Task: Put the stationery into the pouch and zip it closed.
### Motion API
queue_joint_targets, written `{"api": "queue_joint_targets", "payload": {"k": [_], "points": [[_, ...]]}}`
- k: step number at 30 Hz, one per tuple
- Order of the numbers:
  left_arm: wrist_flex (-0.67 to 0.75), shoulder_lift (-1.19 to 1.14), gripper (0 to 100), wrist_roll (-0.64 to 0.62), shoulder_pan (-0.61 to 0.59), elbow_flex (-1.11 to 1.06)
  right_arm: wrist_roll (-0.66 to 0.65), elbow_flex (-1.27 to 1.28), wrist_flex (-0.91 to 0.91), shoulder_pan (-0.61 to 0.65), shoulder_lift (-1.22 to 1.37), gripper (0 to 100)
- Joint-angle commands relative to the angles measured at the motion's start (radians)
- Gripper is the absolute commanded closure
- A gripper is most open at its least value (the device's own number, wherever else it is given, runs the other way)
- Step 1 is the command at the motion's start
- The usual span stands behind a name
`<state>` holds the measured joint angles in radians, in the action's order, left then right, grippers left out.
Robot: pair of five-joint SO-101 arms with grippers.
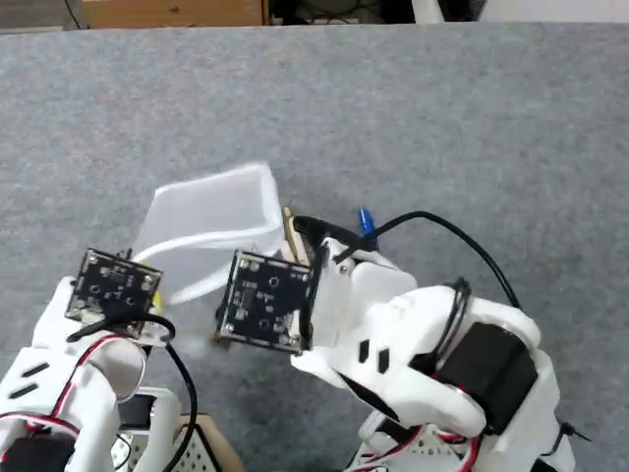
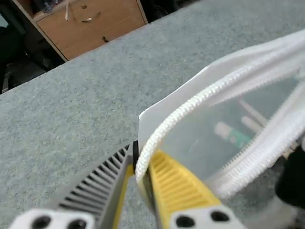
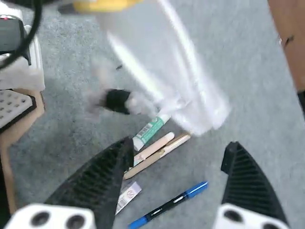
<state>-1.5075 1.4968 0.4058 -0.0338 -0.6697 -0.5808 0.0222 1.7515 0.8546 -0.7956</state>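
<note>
While pouch [image 1: 211, 221] overlies grey table [image 1: 491, 118], drawers [image 2: 95, 28] beyond

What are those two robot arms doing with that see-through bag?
The left hand pinches the edge of the clear pouch. The right hand hangs open over a glue stick, two pale sticks and a blue pen lying on the gray table next to the pouch. The pouch is not zipped yet.
</note>
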Motion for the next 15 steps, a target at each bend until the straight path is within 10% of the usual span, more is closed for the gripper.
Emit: {"api": "queue_joint_targets", "payload": {"k": [1, 15], "points": [[-0.003, -0.003, 97, 0.051, 0.016, -0.010, -0.064, -0.001, -0.020, 0.011, -0.008, 69.4], [-0.005, -0.002, 97, 0.044, 0.024, -0.015, -0.080, 0.255, -0.285, 0.051, -0.008, 69.4]]}}
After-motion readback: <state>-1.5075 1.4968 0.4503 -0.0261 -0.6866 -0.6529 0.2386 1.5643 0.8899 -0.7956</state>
